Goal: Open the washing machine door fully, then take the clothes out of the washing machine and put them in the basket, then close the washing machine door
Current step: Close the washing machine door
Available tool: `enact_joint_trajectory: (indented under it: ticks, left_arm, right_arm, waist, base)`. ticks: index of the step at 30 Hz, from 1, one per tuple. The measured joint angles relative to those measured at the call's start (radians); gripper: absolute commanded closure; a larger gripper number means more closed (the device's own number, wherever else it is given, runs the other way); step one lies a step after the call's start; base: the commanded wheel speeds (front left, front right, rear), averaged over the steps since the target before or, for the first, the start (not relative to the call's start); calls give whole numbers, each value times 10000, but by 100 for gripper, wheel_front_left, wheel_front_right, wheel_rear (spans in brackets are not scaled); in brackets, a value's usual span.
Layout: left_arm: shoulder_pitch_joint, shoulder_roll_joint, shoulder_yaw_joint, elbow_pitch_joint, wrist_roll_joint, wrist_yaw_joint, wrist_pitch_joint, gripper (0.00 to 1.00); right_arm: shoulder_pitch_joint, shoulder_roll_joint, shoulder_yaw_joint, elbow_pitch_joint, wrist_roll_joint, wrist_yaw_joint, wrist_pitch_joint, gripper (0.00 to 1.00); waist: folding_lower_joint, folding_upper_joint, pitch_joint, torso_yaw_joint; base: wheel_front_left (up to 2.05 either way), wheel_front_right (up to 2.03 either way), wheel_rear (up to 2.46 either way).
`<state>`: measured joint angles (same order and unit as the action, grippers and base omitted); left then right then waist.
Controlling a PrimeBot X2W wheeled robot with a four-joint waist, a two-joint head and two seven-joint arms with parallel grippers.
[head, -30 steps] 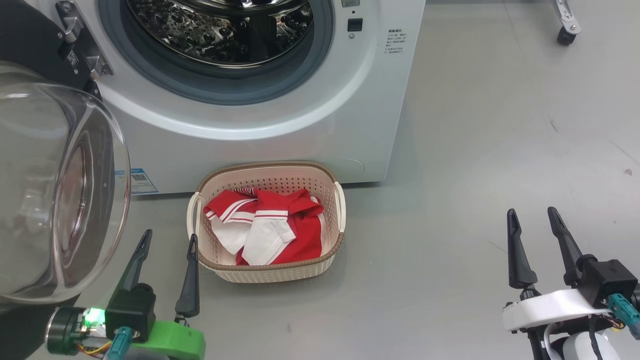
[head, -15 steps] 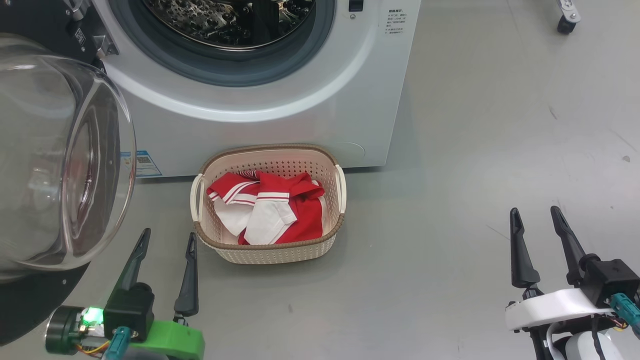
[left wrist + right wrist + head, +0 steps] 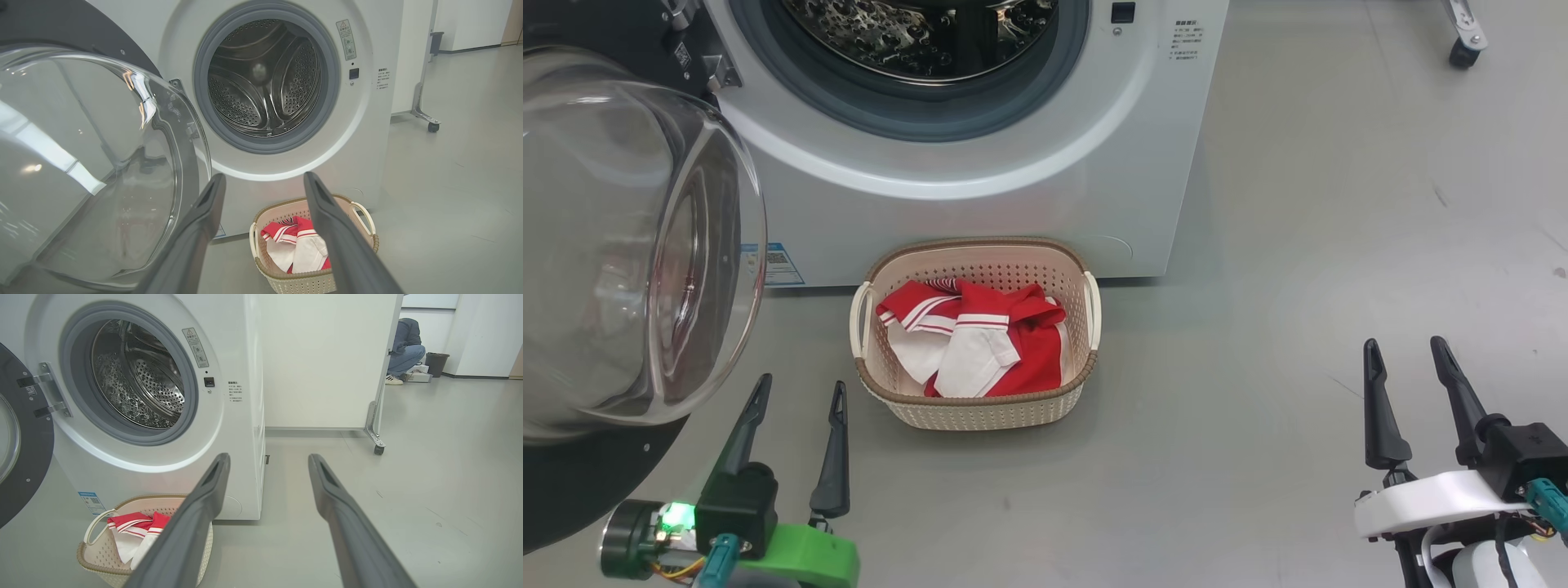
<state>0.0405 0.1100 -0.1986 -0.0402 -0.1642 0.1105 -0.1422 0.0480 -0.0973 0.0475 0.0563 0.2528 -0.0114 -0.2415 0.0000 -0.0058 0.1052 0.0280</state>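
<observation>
The clothes [image 3: 980,343] lay heaped in the basket [image 3: 980,414] on the floor [image 3: 1298,245], at 6 o'clock from the washing machine [image 3: 980,204]. The washing machine door [image 3: 621,245] stood swung open at 9 o'clock. The left hand [image 3: 802,382] and right hand [image 3: 1403,343] hovered released, grasping nothing.

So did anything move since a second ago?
Only the robot's base shifted, carrying both arms along, so the washing machine and basket slid in the picture. Nothing was grabbed or let go. The clothes still lie in the basket, the washing machine door stays open, and the left claw and right claw stay open and empty.
</observation>
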Motion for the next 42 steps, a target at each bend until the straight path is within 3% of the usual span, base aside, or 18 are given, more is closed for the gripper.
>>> enact_joint_trajectory:
  ticks: [16, 42]
  left_arm:
    - [0, -69, -215, 69, 0, 0, -4, 0]
    - [22, -249, -171, 282, -15, 0, -171, 0]
  right_arm:
    - [79, -224, -228, -29, 2, -13, 40, 0]
    - [237, -280, -56, -188, 2, -2, 341, 0]
  waist:
    - [0, 0, -101, 869]
    - [0, 0, -227, 3593]
  base:
    - [0, 0, 0]
    - [0, 0, 0]
